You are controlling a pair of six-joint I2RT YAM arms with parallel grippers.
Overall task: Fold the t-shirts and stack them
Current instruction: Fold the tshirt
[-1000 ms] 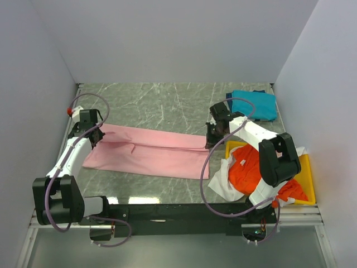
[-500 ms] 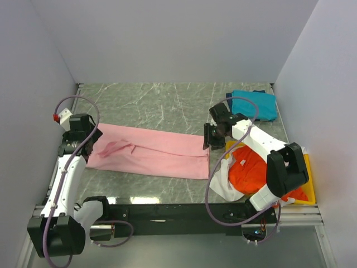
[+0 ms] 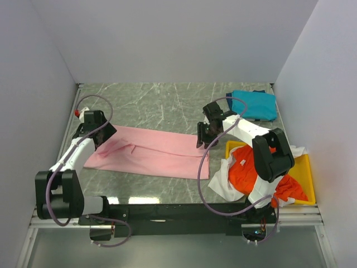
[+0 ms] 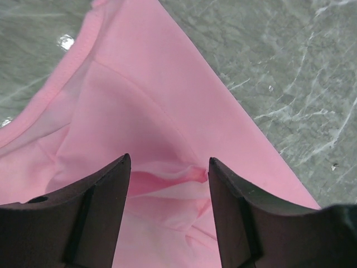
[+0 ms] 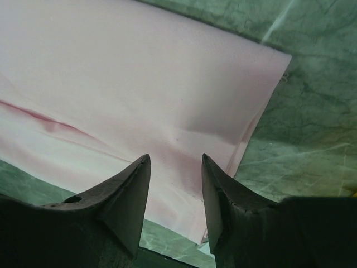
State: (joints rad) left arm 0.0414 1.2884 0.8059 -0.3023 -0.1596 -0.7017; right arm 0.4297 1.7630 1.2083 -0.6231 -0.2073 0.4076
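The pink shirt (image 3: 150, 152) lies as a long folded band across the middle of the counter (image 3: 162, 103). The left claw (image 4: 167, 162) hangs over the band's left end and the right claw (image 5: 175, 159) over its right end. Both are spread and hold nothing.

The likeliest trouble is at the left end. A small ruck of cloth sits right between the left fingers, so closing there could bunch it and lock a crease into the next fold. The claw could also catch only the top layer, and the band would then peel open when lifted.

At the right end the layered edge sits just past the fingertips. A shallow pinch could take one layer and leave the rest on the counter.

If one claw lifts ahead of the other, the band would probably skew and the fold would land crooked.

The band's near right corner lies close to the white shirt (image 3: 223, 184), which spills from the tray (image 3: 307, 173) under the orange shirt (image 3: 254, 167). A low sweep by the right arm could drag that cloth along. The teal shirt (image 3: 254, 104) sits folded at the far right, well apart.
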